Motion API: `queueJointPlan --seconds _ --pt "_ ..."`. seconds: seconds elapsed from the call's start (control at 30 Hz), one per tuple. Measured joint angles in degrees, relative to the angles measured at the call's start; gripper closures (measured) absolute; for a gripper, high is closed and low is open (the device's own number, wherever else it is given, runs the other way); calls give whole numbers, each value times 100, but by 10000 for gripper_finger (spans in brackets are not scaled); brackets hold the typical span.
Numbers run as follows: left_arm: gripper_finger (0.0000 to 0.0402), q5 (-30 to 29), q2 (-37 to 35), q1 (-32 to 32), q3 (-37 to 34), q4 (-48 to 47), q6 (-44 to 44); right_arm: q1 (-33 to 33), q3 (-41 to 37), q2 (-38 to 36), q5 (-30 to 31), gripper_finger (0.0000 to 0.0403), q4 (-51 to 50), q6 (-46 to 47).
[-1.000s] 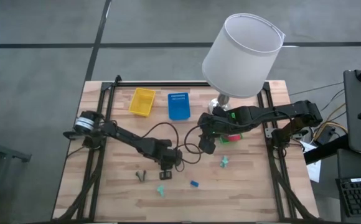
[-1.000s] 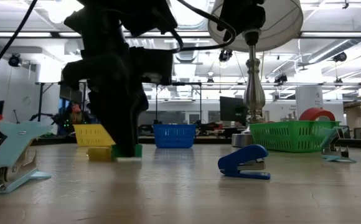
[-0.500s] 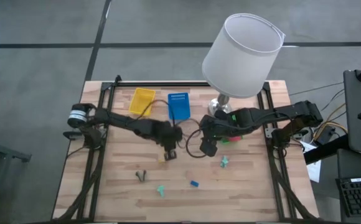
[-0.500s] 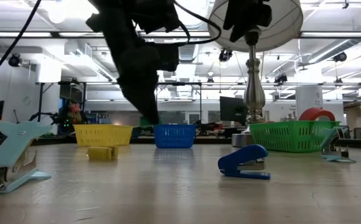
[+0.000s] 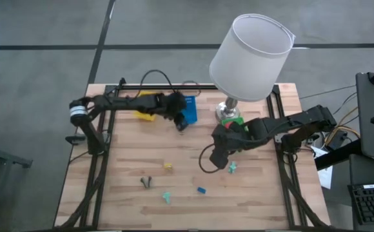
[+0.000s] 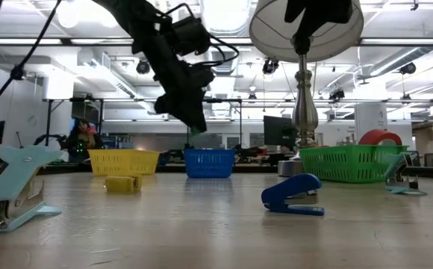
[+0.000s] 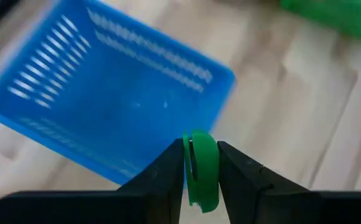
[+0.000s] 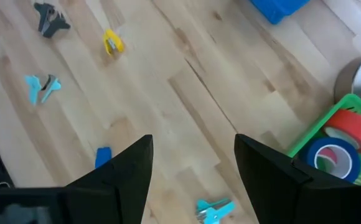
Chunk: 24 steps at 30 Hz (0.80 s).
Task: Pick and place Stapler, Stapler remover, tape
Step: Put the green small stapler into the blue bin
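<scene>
My left gripper hangs in the air over the near left corner of the blue basket, shut on a small green thing. My right gripper is open above the table, near a teal staple remover. A yellow stapler, a blue stapler, a dark staple remover and another teal remover lie on the wood. A red tape roll and a blue tape roll lie in the green basket. My left gripper pinches the small green thing between its two fingers, which lie against its two flat sides. It is seen edge-on, and its rounded end sticks out from between them. It is lifted clear, in the air above the blue basket's corner.
A lamp with a white shade stands on its metal base by the green basket. A yellow basket sits left of the blue basket. Bare wood lies between the baskets and the small items.
My left gripper rose from the table beside the yellow stapler with the green thing in it and swung toward the far edge, ending over the blue basket. The yellow stapler stayed where it was. My right arm shifted a little toward the near edge.
</scene>
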Motion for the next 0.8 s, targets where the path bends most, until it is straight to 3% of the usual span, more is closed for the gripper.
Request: queueJointPlan --seconds 0.37,0.5,0.63,0.8 --pt "310 442 562 995 280 560 -281 168 0 0 44 184 6 184" --pt "310 494 812 1159 335 697 -289 170 0 0 45 184 6 181" --pt "310 916 1092 1245 337 667 -268 168 0 0 151 184 8 181" --pt "310 800 1224 1267 326 783 -462 168 0 0 192 184 21 173"
